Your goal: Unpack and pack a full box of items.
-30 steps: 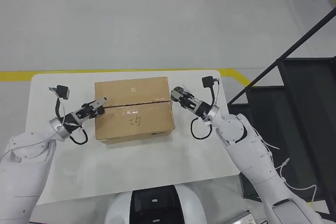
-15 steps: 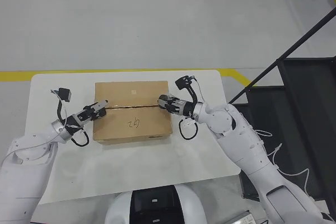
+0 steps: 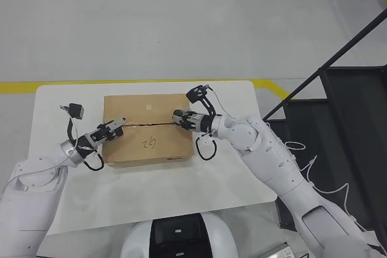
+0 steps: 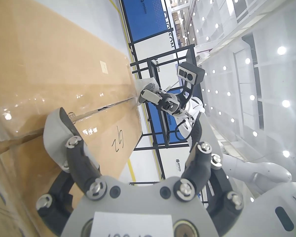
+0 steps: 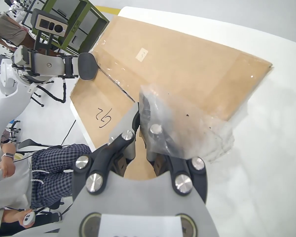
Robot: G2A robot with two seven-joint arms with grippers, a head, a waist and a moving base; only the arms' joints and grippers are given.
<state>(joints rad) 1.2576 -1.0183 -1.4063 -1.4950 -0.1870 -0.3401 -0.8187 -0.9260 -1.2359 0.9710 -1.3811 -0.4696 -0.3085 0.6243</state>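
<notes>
Your left pincer [image 3: 114, 124] sits at the left end of the cardboard box [image 3: 148, 151] in the top view, right at the taped seam [image 3: 148, 122] that runs left to right across the lid. Your right pincer [image 3: 180, 117] is on the same seam at the box's right end. The box lies closed in the middle of the white table [image 3: 232, 174], turned slightly. It has a handwritten mark [image 3: 153, 140] on its near flap and a small white label [image 3: 151, 103] on the far one.

In the left wrist view, your left pincer [image 4: 128, 129] is spread wide apart with nothing between its fingers. One finger [image 4: 58, 129] lies against the box [image 4: 51, 50] just beside the seam, and the other stands clear of the box. At the right end of the seam you see the right pincer [image 4: 150, 96] with a wad of clear tape [image 4: 144, 85] bunched on it.

In the right wrist view, your right pincer [image 5: 139, 109] has its fingers drawn together, tips down at the seam [image 5: 116, 82] on the box [image 5: 187, 57]. The wad of clear tape [image 5: 187, 129] clings around one finger, and you cannot tell whether any tape is pinched between the two. Across the lid, the left pincer [image 5: 87, 66] rests at the opposite end of the seam.
</notes>
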